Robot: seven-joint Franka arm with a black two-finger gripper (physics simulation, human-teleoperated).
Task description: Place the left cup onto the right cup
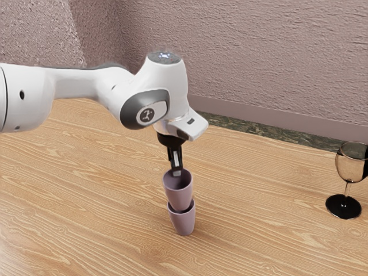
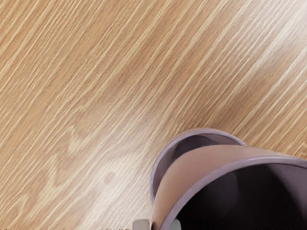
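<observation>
Gripper (image 1: 175, 167): fingers close together, clamped on the rim of the top cup (image 1: 177, 190) at the far side in the exterior view (one finger seems to sit inside the rim and one outside, though they read as a single dark bar). Hand points straight down.

Top cup: mauve, upright, leaning very slightly. Its base is seated inside the bottom cup (image 1: 183, 217), so the two form a short stack. Most of the top cup's wall stands above the lower rim. In the wrist view the top cup (image 2: 206, 163) sits right under the hand, dark interior open toward the camera. The bottom cup's rim (image 2: 162, 165) shows as an arc around it.

Bottom cup: same mauve, upright on the table (image 1: 80, 190), near the middle of the exterior view.

Table: light wood, grain in long streaks.

Arm (image 1: 86, 89): white, enters from the exterior view's left, wrist bent down above the stack.

Glass (image 1: 347, 183): stemmed, dark foot, stands well apart at the exterior view's right edge.

Wall (image 1: 259, 52): rough, pinkish-grey, behind the table.
</observation>
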